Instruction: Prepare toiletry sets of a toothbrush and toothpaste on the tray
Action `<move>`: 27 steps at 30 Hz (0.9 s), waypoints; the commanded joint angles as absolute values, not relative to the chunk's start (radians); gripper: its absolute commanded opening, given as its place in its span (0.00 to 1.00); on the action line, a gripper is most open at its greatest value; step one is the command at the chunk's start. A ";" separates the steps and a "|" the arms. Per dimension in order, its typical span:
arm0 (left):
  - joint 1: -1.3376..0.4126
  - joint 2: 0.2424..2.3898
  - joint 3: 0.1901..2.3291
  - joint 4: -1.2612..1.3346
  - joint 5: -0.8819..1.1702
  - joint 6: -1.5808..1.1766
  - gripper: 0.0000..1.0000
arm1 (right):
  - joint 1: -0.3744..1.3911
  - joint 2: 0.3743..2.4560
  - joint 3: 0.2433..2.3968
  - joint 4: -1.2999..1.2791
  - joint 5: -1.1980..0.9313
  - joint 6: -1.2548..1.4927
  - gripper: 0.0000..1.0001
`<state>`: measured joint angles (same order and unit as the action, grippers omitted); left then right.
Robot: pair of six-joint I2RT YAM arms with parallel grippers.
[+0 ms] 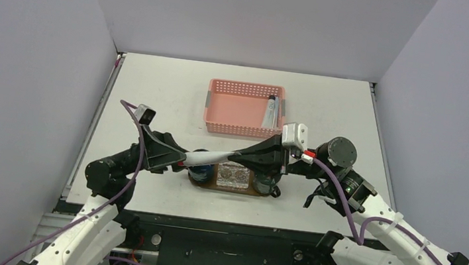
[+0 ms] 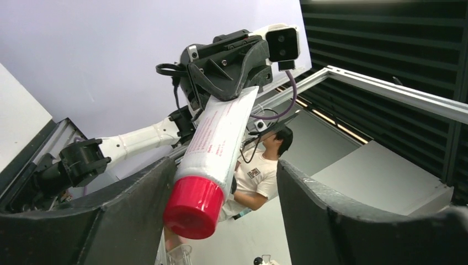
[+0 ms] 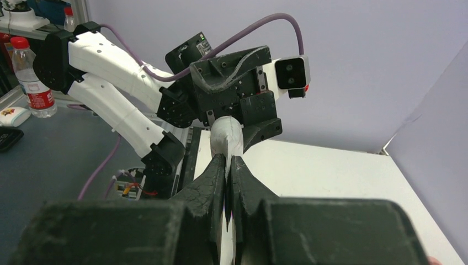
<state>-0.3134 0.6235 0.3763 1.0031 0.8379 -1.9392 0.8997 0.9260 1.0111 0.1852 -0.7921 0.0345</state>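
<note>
A white toothpaste tube (image 1: pixel 212 157) with a red cap is held in the air between my two grippers, above the tray (image 1: pixel 225 187). The tray is a dark brown oval board, mostly hidden under the arms. My right gripper (image 1: pixel 250 155) is shut on the tube's flat crimped end (image 3: pixel 226 135); its jaws are pressed together in the right wrist view (image 3: pixel 228 160). My left gripper (image 1: pixel 177 160) is open around the cap end. In the left wrist view the red cap (image 2: pixel 194 205) lies against the left finger (image 2: pixel 138 204), and the right finger stands well apart.
A clear square holder (image 1: pixel 232 173) sits on the tray between two dark round objects (image 1: pixel 199 172). A pink perforated basket (image 1: pixel 244 109) stands behind the tray, with a grey tube-like item (image 1: pixel 273 112) at its right side. Walls close in the table on three sides.
</note>
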 commanded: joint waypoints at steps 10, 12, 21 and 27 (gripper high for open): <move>-0.315 0.573 0.575 0.290 0.854 -1.398 0.79 | 0.908 0.850 1.080 0.038 -0.658 -0.055 0.00; -0.314 0.573 0.613 0.171 0.843 -1.304 0.80 | 0.907 0.839 1.085 0.018 -0.639 -0.054 0.00; -0.312 0.627 0.739 -0.207 0.782 -0.989 0.84 | 0.908 0.839 1.138 -0.139 -0.519 -0.068 0.00; -0.311 0.645 0.891 -0.517 0.618 -0.721 0.87 | 0.908 0.878 1.193 -0.278 -0.415 -0.084 0.00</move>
<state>-0.3134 0.6498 0.7658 -0.2638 0.7544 -0.9775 0.9043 0.8558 1.1217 -0.2218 -0.5079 -0.0608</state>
